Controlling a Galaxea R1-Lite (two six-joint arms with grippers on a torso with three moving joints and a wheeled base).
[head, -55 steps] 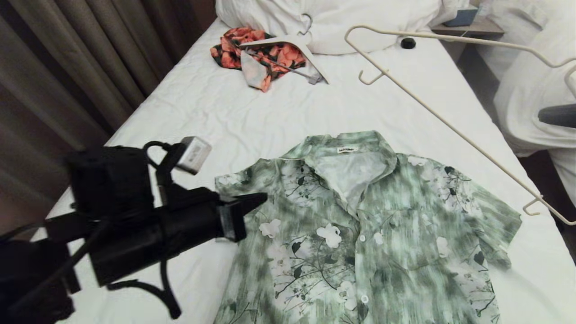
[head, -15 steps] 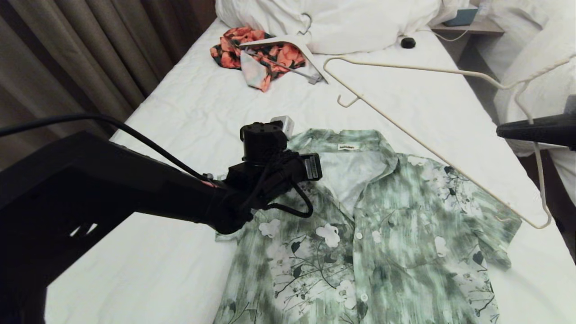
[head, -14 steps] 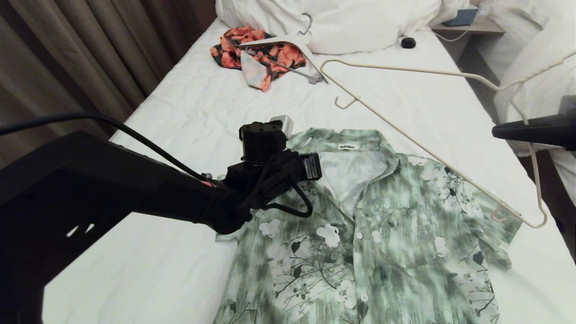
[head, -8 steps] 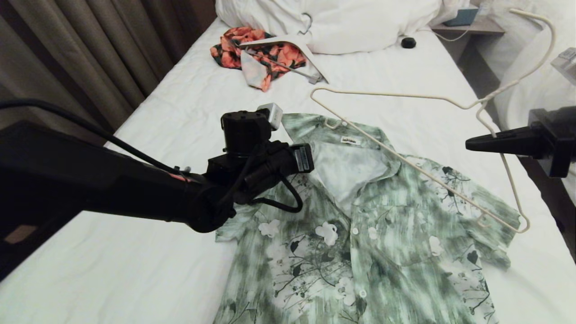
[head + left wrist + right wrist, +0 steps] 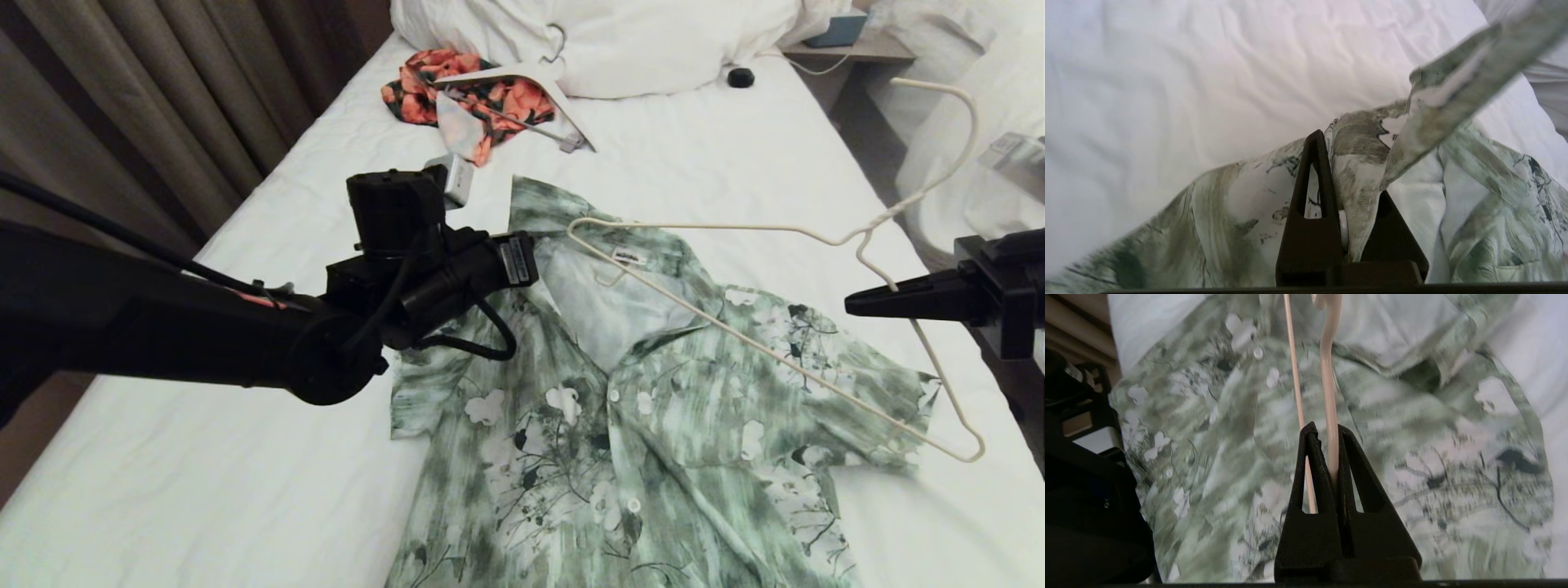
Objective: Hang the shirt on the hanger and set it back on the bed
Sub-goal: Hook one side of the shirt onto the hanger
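- We're over the bed [image 5: 718, 155], its white sheet filling most of the head view, and on it the shirt [image 5: 653, 408] spreads across the lower centre and lower right of the frame.
- There's no box or bin in play; the bed carries everything. At the upper centre lie an orange-red floral garment [image 5: 424, 90] with a flat white hanger [image 5: 522, 77] on top, and a small black object [image 5: 740, 77] sits near the pillows [image 5: 620, 41].
- Our left gripper [image 5: 1349, 212], centre-left in the head view, is clamped on the shirt's front edge by the collar, with a white button just at the fingers.
- That collar side is pulled up off the sheet, a flap standing at upper centre.
- Our right gripper [image 5: 1331, 457], at the right edge of the head view, is pinched tight on the neck of the hanger [image 5: 775, 343].
- The hanger hangs in the air over the shirt, its hook curving up at the upper right, one tip above the open collar and the other past the shirt's sleeve at the lower right.
- Compared with a second ago, the hanger has come down lower over the shirt, the left gripper has lifted the collar, and the shirt has shifted.
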